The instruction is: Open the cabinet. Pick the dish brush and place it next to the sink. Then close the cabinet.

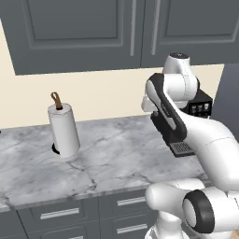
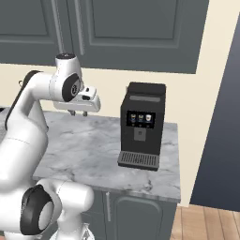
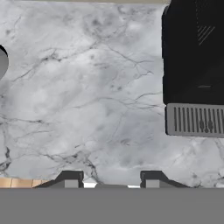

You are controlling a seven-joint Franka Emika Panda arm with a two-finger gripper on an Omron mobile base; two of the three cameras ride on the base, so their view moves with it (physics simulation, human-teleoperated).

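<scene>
Overhead, the cabinet hangs on the wall above the worktop, both recessed-panel doors shut, so the first step is not yet done. Its doors look rigid and hinged, likely light to swing; the best hold is one of the long vertical bar handles near the seam between the doors, taken across the bar. The dish brush presumably sits behind those doors; judged small and light, it should be taken by the handle, not the bristles. The gripper hangs well below the cabinet, pointing down at bare marble, jaws partly apart and holding nothing. A paper-towel roll stands to the arm's left on the worktop, and a black coffee machine stands to its right.
</scene>
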